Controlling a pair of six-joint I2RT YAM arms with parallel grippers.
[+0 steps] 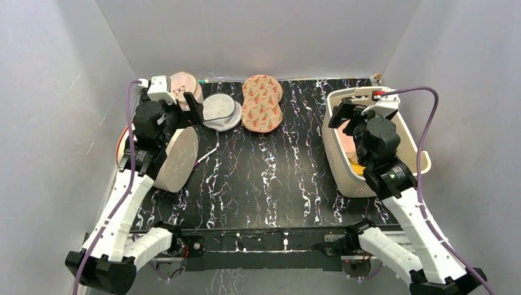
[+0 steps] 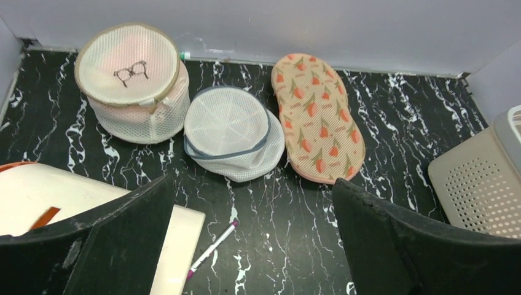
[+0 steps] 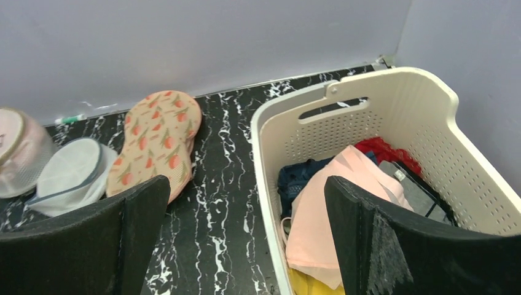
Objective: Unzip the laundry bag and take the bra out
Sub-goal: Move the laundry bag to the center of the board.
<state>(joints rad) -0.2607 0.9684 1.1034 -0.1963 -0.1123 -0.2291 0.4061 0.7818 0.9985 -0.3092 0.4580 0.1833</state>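
Note:
The laundry bag (image 1: 262, 103) is a peach figure-eight case with red prints. It lies flat and closed at the back middle of the black marbled table, and also shows in the left wrist view (image 2: 316, 117) and the right wrist view (image 3: 156, 142). The bra is not visible. My left gripper (image 1: 187, 106) is open and empty, hovering left of the bag with its jaws wide apart (image 2: 250, 184). My right gripper (image 1: 347, 114) is open and empty over the basket's left rim (image 3: 246, 181).
A round white mesh pouch (image 1: 220, 110) touches the bag's left side. A round pink mesh pouch with a black icon (image 1: 184, 86) stands to the left of it. A cream cylinder (image 1: 178, 158) and a pen (image 1: 206, 157) lie at the left. A cream basket (image 1: 335, 153) of clothes stands at the right.

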